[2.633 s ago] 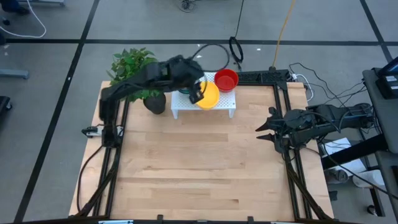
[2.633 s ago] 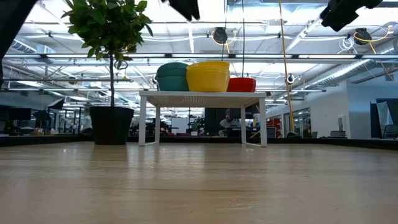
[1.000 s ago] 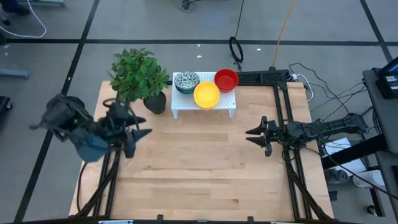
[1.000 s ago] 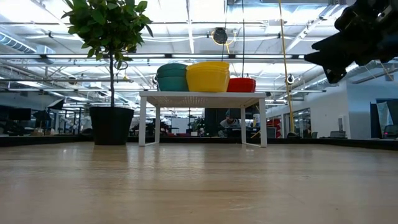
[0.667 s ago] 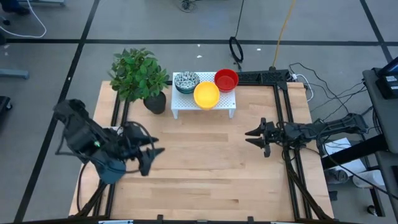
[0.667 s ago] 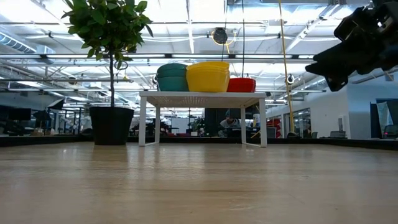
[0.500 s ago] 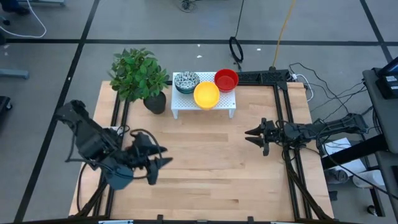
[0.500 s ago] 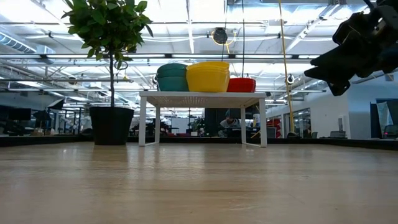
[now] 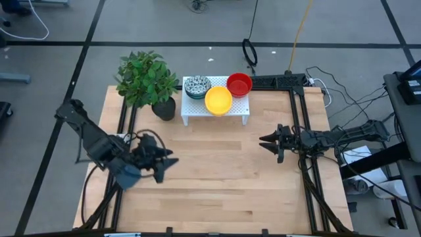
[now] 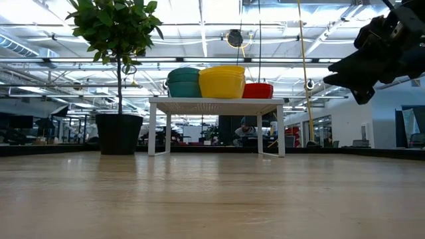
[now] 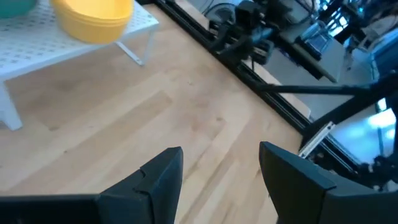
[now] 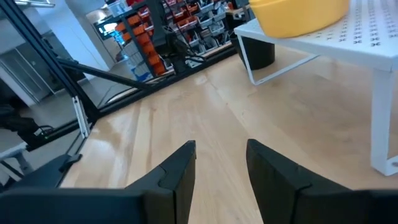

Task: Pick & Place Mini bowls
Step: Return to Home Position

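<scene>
1. Around the table (image 9: 217, 191) spreads a grey floor (image 9: 342, 26) crossed by dark lines, with cables (image 9: 250, 51) at 12 and 3 o'clock; the low view shows bright ceiling lights (image 10: 202, 30) in a big open space
2. The table is pale wood boards, smooth and level, bare from the centre down to 6 o'clock; it looks a sound if slightly slick place for glazed ware
3. At 11 o'clock stands a leafy plant (image 9: 146, 78) in a black pot (image 9: 164, 108), just beside one end of the shelf (image 9: 230, 113); it is no part of the job
4. The shelf, white and perforated on thin legs, stands at 12 o'clock and carries every bowl in view
5. The left gripper (image 9: 170, 164) hangs at 8 o'clock, fingers spread with nothing between them; the right gripper (image 9: 266, 141) hangs at 3 o'clock, fingers likewise parted and empty. Both are well apart from the shelf
6. The bowls sit in three stacks on the shelf: patterned (image 9: 197, 86) at its 10 o'clock corner, yellow (image 9: 218, 100) at the front middle, red (image 9: 239, 84) at its 1 o'clock corner; how many are in each I cannot tell
7. Judged by their gloss, the bowls are stiff, light and slippery, and likely to chip if dropped; the rim is the place to pinch, one finger inside and one outside, lifting straight up so the nested one below is not dragged along. The placing looks done
</scene>
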Controlling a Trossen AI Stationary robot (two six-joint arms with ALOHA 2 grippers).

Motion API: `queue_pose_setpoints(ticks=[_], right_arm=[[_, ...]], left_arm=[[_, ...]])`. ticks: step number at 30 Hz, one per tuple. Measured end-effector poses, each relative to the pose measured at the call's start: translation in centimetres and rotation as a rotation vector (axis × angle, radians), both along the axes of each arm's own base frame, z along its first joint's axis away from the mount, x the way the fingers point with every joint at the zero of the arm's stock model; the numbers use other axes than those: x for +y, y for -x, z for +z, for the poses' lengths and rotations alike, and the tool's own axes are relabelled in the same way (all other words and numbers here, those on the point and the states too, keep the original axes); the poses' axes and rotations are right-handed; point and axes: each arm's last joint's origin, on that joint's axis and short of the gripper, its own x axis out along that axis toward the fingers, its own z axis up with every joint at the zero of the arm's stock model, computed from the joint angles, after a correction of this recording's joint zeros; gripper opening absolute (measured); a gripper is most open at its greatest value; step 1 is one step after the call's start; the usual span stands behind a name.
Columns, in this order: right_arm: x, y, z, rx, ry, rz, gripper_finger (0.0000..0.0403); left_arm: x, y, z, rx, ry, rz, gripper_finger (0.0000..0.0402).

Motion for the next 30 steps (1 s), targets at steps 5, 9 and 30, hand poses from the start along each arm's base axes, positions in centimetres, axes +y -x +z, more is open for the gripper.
queue_pose_setpoints(ticks=[5,9,30], right_arm=[[0.0,0.0,0.0,0.004,-0.012,-0.002,0.013],[0.0,0.0,0.0,0.004,-0.011,-0.001,0.013],[0.0,0.0,0.0,0.01,0.054,0.009,0.013]], left_arm=[[2.6,2.6,-1.1,-0.075,0.032,-0.005,0.0216],[4.4,3.7,-3.1,-0.188,0.044,-0.034,0.0216],[13.4,6.5,-13.2,-0.596,-0.062,-0.14,0.0216]])
